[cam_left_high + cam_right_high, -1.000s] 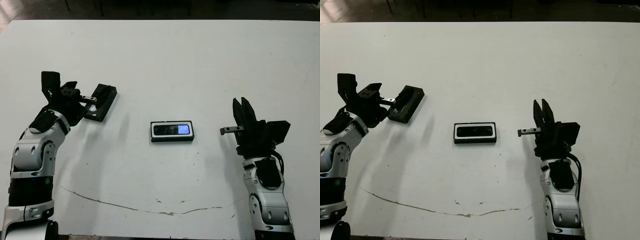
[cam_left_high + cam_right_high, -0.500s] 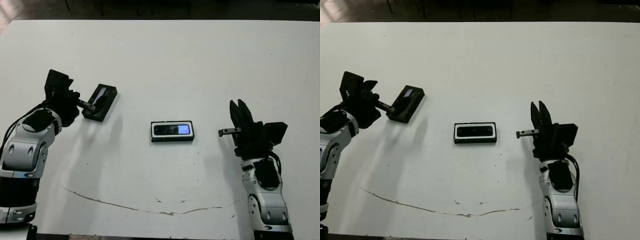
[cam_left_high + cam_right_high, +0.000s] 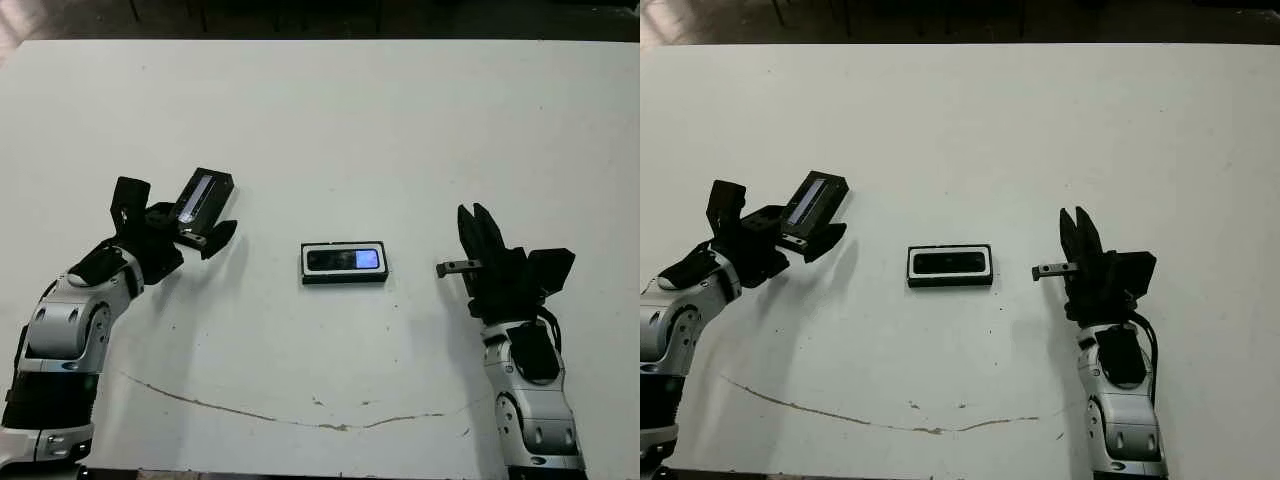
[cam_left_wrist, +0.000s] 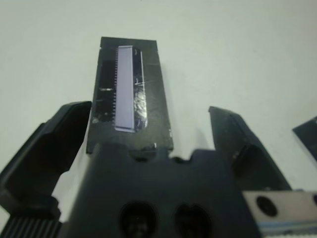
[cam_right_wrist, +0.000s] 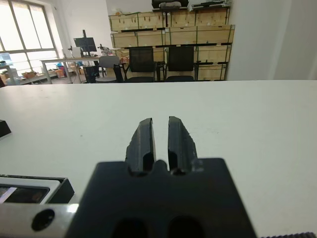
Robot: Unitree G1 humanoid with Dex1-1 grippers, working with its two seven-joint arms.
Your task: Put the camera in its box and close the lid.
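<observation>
The box (image 3: 345, 262), a shallow black tray with a white lining, lies mid-table. The camera (image 3: 346, 259) sits inside it, its bluish screen facing up. The lid (image 3: 203, 194), black with a silvery strip, lies left of the box at an angle. My left gripper (image 3: 175, 213) is open, and its two fingers (image 4: 54, 144) spread wide on either side of the lid's (image 4: 130, 91) near end without touching it. My right gripper (image 3: 478, 225) is shut and holds nothing. It hovers to the right of the box, fingers (image 5: 146, 136) pointing away from me.
A thin brown crack line (image 3: 260, 415) runs across the white table (image 3: 400, 120) near its front edge. Beyond the far edge, the right wrist view shows chairs (image 5: 158, 62) and stacked boxes.
My left wrist has turned and dropped nearer to me, and its fingers have opened from the lid's end to straddle it. The right arm has hardly moved.
</observation>
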